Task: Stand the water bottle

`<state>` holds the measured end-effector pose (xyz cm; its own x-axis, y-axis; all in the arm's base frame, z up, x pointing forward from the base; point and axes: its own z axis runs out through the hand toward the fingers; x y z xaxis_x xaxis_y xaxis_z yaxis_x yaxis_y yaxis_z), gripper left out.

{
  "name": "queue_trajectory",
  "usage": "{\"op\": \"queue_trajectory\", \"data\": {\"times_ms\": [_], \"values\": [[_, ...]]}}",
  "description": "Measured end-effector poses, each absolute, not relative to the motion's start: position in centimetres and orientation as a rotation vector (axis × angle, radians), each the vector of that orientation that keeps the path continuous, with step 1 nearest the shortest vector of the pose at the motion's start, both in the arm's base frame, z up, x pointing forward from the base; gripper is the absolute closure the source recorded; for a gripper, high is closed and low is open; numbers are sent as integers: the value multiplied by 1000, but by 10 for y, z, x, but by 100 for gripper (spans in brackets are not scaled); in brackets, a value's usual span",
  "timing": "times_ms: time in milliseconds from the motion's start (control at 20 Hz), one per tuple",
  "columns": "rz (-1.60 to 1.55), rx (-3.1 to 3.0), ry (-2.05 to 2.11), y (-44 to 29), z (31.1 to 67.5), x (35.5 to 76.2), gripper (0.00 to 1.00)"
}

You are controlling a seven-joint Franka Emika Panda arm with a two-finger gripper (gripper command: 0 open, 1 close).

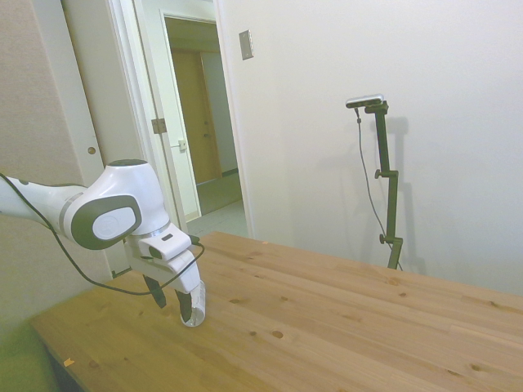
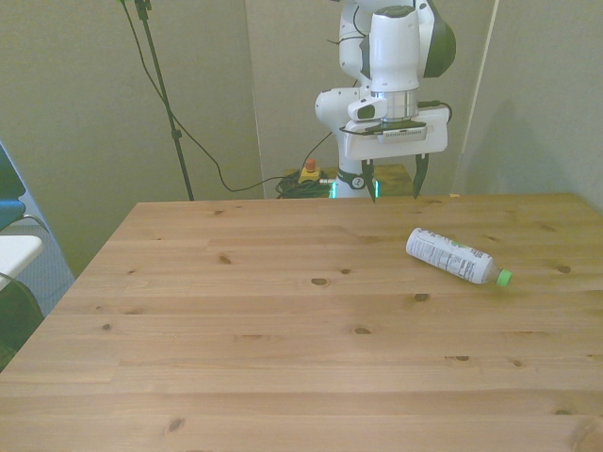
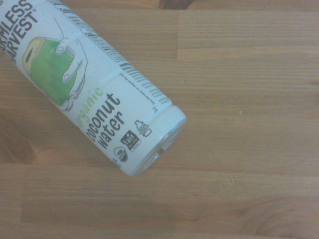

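Note:
The water bottle (image 2: 451, 256) lies on its side on the wooden table (image 2: 283, 311), toward the front view's right, with its green cap (image 2: 505, 278) pointing away from the robot. My gripper (image 2: 393, 195) hovers open above the table, just behind the bottle's base and a little toward the front view's left of it, with nothing between its fingers. From the side, the gripper (image 1: 172, 300) hangs low over the table and covers part of the bottle (image 1: 197, 298). The wrist view shows the bottle's white label and flat base (image 3: 99, 99) from close above.
The table's edge (image 1: 49, 331) runs close below the arm in the side view. A cable (image 1: 82, 269) loops from the arm down beside the gripper. A white-and-dark object (image 2: 11, 264) stands off the table at the front view's left.

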<state>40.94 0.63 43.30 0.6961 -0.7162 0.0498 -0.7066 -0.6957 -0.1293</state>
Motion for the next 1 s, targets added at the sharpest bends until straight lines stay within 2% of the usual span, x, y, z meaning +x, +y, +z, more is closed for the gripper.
{"op": "queue_trajectory", "data": {"times_ms": [300, 600, 800, 1000], "values": [[-296, -2841, 1137, 36, 444, 422, 0], [-446, -2899, 1079, 75, 464, 478, 0], [-443, -2958, 980, 125, 439, 527, 0], [-387, -2971, 915, 166, 414, 555, 0]]}}
